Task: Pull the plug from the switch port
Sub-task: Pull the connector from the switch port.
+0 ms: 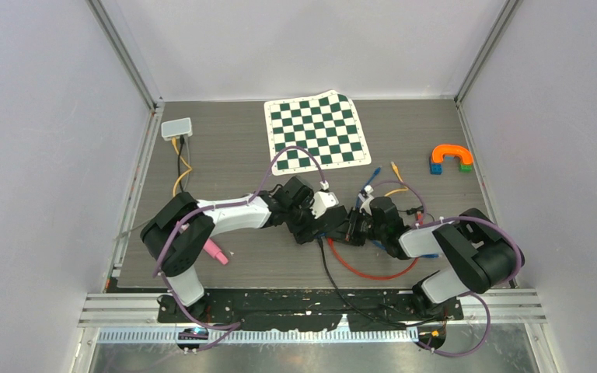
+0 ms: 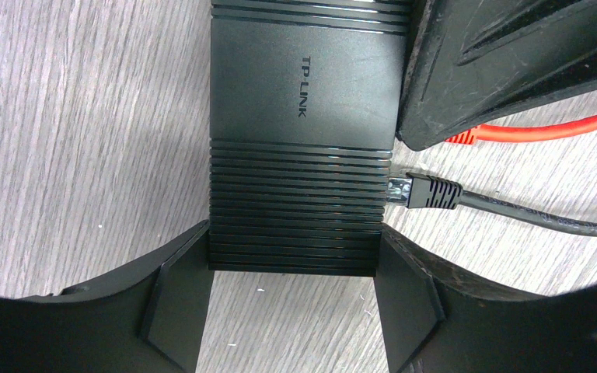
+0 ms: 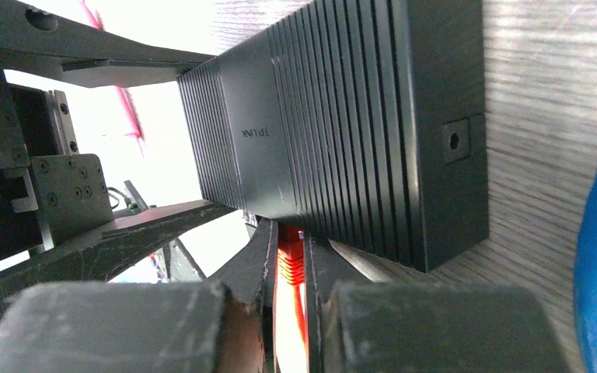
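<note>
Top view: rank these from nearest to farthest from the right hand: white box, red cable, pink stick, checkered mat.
1. red cable: its plug is pinched in the right hand, and it loops toward the near edge.
2. checkered mat: far centre.
3. pink stick: near left.
4. white box: far left corner.

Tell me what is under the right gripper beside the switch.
The red plug shows, pinched by the right gripper, its red cable trailing out. The plug's tip and its port on the switch are covered.
</note>
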Robot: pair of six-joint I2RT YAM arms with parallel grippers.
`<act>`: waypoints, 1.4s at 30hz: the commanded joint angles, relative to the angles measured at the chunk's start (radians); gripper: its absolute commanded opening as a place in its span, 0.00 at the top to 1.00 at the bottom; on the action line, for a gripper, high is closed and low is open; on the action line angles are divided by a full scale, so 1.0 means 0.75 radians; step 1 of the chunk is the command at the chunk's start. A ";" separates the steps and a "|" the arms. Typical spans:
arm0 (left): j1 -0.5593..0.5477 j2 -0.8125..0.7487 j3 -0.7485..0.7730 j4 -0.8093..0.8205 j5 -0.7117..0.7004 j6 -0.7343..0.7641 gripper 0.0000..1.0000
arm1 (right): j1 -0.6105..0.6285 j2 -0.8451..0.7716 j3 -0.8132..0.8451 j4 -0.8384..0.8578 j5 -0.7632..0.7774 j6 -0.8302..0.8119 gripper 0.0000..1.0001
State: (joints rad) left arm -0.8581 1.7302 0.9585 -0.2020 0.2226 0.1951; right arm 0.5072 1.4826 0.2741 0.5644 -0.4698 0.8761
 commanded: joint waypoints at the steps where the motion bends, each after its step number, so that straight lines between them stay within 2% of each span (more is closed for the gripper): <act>1: -0.023 0.058 -0.049 -0.077 0.087 -0.068 0.39 | 0.013 0.011 0.025 -0.332 0.085 -0.205 0.95; 11: -0.024 0.074 -0.029 -0.096 0.063 -0.069 0.41 | 0.012 0.061 0.002 -0.292 -0.045 -0.226 0.95; 19: -0.023 0.067 -0.049 -0.091 0.059 -0.075 0.41 | 0.013 0.040 0.070 -0.448 -0.049 -0.311 0.95; 42: -0.023 0.068 -0.060 -0.075 0.039 -0.090 0.42 | 0.014 -0.107 0.052 -0.600 -0.126 -0.379 0.95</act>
State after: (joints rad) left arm -0.8772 1.7302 0.9577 -0.1993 0.2272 0.1913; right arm 0.4984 1.4017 0.3431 0.2989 -0.5297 0.6521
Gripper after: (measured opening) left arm 0.689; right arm 0.149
